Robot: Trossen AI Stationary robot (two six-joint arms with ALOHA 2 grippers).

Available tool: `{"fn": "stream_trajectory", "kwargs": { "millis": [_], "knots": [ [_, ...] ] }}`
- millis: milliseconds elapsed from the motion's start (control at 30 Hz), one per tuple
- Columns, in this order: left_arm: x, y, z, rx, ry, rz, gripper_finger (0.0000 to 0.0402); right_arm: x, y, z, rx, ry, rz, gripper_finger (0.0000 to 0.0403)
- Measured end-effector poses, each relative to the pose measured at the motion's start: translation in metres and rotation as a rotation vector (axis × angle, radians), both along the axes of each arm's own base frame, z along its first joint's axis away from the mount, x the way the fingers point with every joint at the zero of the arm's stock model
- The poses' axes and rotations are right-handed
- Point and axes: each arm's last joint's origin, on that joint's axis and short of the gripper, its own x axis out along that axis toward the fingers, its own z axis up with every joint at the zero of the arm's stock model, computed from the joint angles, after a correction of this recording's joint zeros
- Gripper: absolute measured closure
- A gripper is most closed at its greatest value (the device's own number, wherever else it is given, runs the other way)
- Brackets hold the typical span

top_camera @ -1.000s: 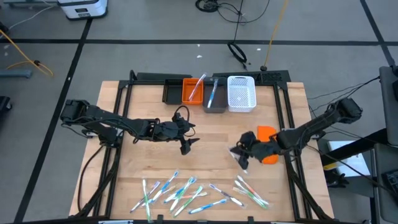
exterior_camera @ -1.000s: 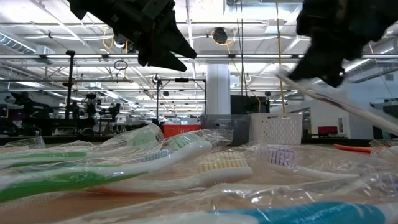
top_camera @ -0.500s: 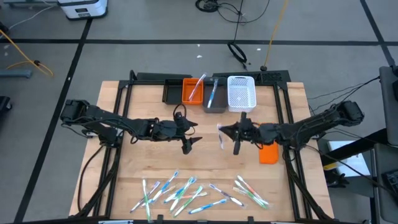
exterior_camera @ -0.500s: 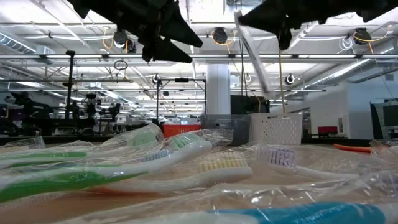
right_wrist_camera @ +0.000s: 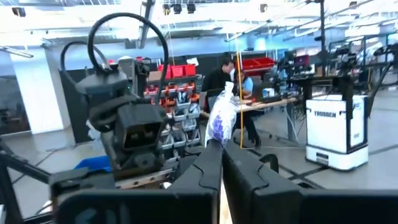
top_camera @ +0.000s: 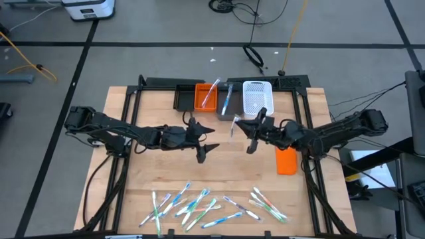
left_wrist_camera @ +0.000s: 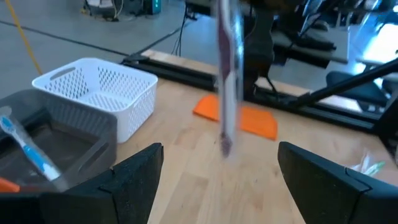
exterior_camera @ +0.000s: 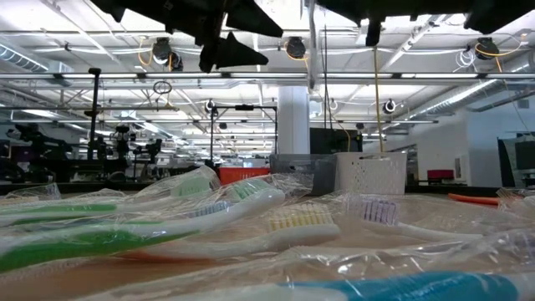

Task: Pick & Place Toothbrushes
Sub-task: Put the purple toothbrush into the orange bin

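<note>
Across the top centre of the tabletop we see a row of bins. Below them, mid-frame, the left claw and right claw face each other, the right pinching a wrapped toothbrush, seemingly upright. The loose toothbrushes lie scattered along the bottom edge.

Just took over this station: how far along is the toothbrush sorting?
Done: one toothbrush lies in the orange bin and one in the grey bin. In hand: the right gripper holds a wrapped toothbrush mid-table, facing the open left gripper. Left: the white basket looks empty, and the pile waits at the front edge.
</note>
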Motion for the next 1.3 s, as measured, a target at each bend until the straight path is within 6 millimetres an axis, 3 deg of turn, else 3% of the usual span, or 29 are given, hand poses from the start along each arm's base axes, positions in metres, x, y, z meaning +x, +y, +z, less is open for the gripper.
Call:
{"fn": "stream_trajectory", "kwargs": {
  "millis": [400,700,1000,1100,1300],
  "knots": [
    [0.002,0.0,0.009,0.033,-0.086,-0.014,0.008,0.027,-0.007,-0.022,-0.026,-0.12,0.075,0.0403],
    [0.003,0.003,0.013,0.036,-0.125,-0.005,0.008,0.045,-0.007,-0.021,-0.049,-0.131,0.111,0.0403],
    [0.003,0.004,0.013,0.034,-0.125,0.0,0.0083,0.046,-0.007,-0.018,-0.07,-0.134,0.107,0.0403],
    [0.003,0.004,0.013,0.035,-0.124,-0.003,0.0104,0.046,-0.007,-0.018,-0.07,-0.13,0.106,0.0403],
    [0.003,0.004,0.013,0.035,-0.125,-0.003,0.0184,0.046,-0.007,-0.018,-0.069,-0.131,0.105,0.0403]
  ]
}}
